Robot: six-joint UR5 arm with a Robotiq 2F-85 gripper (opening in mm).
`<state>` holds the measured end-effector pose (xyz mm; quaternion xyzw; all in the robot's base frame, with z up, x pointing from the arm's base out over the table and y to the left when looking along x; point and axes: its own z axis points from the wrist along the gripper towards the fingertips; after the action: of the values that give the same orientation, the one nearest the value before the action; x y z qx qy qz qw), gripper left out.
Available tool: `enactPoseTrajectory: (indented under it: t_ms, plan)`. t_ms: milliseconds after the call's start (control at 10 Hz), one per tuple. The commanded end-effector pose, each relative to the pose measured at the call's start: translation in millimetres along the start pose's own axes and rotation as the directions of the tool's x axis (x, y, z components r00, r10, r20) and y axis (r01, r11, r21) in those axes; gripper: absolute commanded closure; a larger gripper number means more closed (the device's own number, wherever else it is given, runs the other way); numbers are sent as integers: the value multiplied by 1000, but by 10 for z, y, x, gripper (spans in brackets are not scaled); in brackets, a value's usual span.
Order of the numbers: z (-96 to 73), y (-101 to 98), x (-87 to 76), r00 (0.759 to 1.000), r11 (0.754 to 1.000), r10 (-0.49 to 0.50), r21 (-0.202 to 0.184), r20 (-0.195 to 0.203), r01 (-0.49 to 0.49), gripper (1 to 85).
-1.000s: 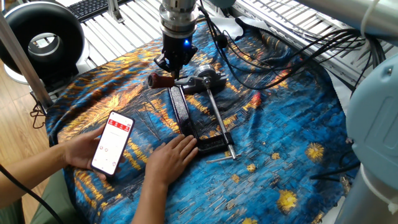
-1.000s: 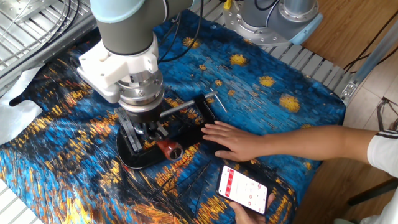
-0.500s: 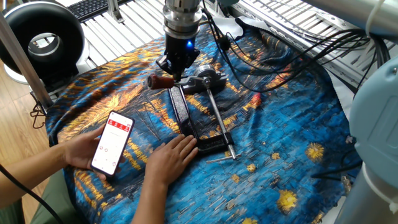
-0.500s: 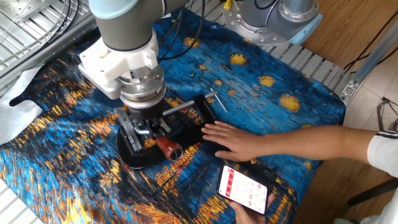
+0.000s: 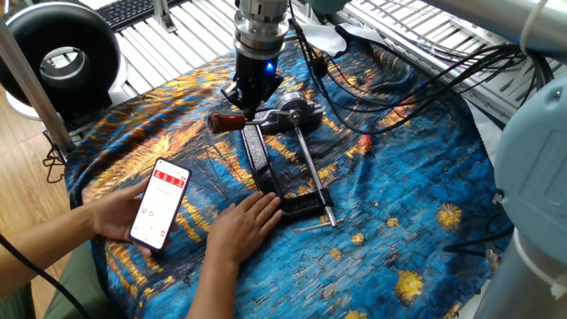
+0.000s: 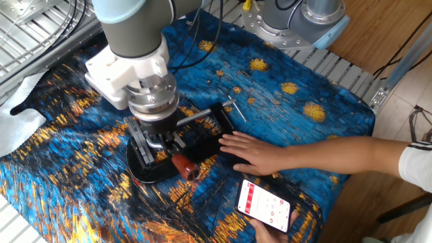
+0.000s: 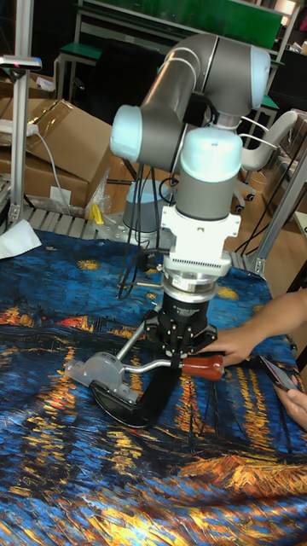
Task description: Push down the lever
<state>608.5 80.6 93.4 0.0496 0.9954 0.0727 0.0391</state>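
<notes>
The lever (image 5: 226, 120) is a short metal arm ending in a reddish-brown knob, joined to the silvery head (image 5: 297, 113) of a black clamp lying on the cloth. My gripper (image 5: 251, 104) points straight down with its fingertips together, resting on the metal arm just beside the knob. From the other side the lever knob (image 6: 183, 167) pokes out below the gripper (image 6: 162, 143). In the tall view the lever (image 7: 203, 367) lies nearly level and the gripper (image 7: 179, 358) touches its arm.
A person's hand (image 5: 246, 223) holds the clamp's far end, and the other hand holds a phone (image 5: 160, 202). The black clamp bar (image 5: 257, 156) and long silver rod (image 5: 311, 167) lie on the blue-orange cloth (image 5: 399, 204). Cables (image 5: 416, 71) trail at the back.
The gripper has pressed slightly lower, and the lever's knob has swung down a little towards the cloth. The person's hands and phone have stayed put.
</notes>
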Motion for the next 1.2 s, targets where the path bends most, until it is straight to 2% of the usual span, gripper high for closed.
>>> enactPoseTrajectory:
  t_ms: [0, 500, 600, 700, 800, 900, 1000, 1100]
  plan:
    - [136, 75, -67, 1000, 1000, 15, -1, 24, -15, 847]
    - [288, 59, -111, 999, 1000, 19, 16, 33, -20, 847]
    - [295, 10, -111, 999, 999, 2, 42, 35, -4, 847]
    - [221, -50, -111, 999, 998, -19, 67, 36, 17, 847]
    - [79, -191, -118, 998, 989, -61, 134, 28, 57, 847]
    - [-49, -161, -95, 998, 989, -56, 136, 16, 54, 847]
    - [-126, -94, -67, 999, 992, -42, 121, 11, 40, 847]
    - [-132, -36, -26, 1000, 995, -21, 102, 3, 20, 847]
